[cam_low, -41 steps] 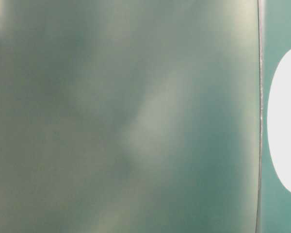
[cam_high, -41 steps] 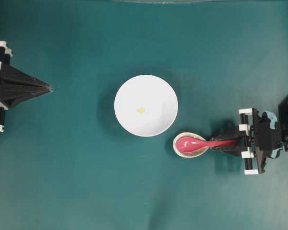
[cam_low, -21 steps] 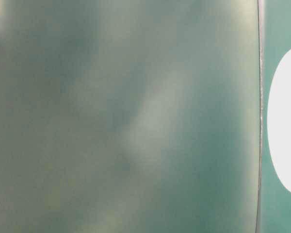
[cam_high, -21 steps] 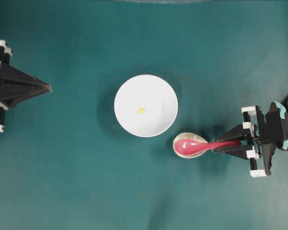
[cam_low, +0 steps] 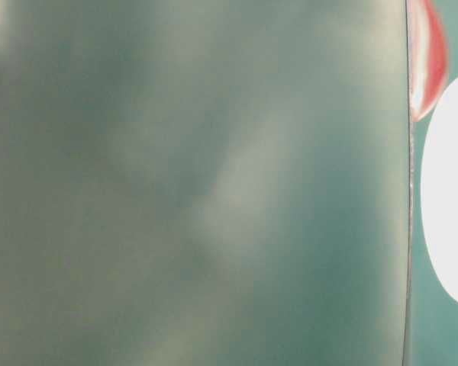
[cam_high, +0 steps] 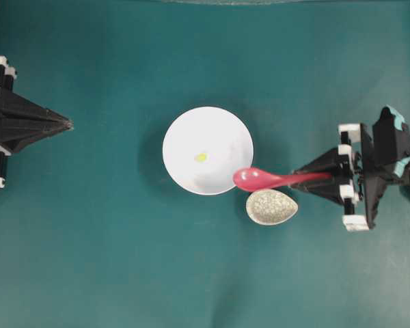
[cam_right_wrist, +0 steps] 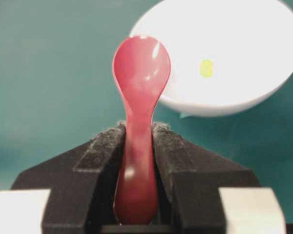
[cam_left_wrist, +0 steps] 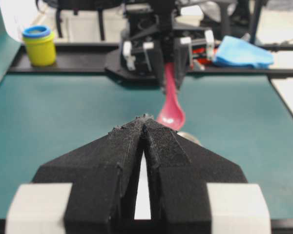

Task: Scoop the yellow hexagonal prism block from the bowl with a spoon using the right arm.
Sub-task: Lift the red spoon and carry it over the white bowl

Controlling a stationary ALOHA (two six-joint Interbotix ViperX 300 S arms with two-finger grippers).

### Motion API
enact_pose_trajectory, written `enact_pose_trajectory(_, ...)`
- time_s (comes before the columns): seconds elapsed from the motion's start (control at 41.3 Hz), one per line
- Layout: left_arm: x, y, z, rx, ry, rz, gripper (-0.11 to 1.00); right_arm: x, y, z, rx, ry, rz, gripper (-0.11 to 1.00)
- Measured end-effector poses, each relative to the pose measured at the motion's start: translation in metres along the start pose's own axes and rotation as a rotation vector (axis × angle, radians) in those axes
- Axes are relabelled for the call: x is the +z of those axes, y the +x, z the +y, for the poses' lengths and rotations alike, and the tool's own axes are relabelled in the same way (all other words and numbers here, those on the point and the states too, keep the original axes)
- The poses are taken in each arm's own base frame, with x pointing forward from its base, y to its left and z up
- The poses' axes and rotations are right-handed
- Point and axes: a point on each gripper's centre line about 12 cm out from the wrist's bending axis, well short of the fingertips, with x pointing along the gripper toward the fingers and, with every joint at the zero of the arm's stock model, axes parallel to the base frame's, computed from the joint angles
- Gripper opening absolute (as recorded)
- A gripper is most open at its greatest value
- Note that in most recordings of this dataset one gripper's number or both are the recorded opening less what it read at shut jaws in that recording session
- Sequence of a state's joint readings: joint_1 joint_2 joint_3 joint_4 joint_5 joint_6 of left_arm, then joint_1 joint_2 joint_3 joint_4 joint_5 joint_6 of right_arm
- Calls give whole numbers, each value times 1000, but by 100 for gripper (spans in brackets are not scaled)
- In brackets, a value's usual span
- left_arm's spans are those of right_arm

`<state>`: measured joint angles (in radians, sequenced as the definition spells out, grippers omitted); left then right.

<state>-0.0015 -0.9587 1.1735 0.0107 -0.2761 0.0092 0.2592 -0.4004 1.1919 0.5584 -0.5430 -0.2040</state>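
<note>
**Now the spoon is off its dish**

Closest in the right wrist view, the right gripper (cam_right_wrist: 139, 134) pinches the spoon (cam_right_wrist: 139, 97) by its handle, whose end shows behind the pads. Beyond, the yellow block (cam_right_wrist: 206, 68) lies in the bowl (cam_right_wrist: 219, 102), cut off at the frame's edge. The left gripper (cam_left_wrist: 145, 122) is pressed together. The table-level view is mostly blur.

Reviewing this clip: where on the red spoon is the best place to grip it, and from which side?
By the straight handle end, from the right, as the right claw does: the spoon points its scoop at the bowl, leaving it free to dip.
</note>
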Motion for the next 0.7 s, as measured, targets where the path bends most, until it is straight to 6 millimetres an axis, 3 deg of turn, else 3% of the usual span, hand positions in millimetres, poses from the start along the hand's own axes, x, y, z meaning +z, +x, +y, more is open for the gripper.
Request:
enact_pose_trajectory(0.339, 0, 0, 0, 0, -2, 2, 3, 43, 13, -21, -24, -137, 123, 23)
enact_pose_trajectory(0.702, 0, 0, 0, 0, 0, 2, 3, 79, 19, -51, -124, -135, 58, 23)
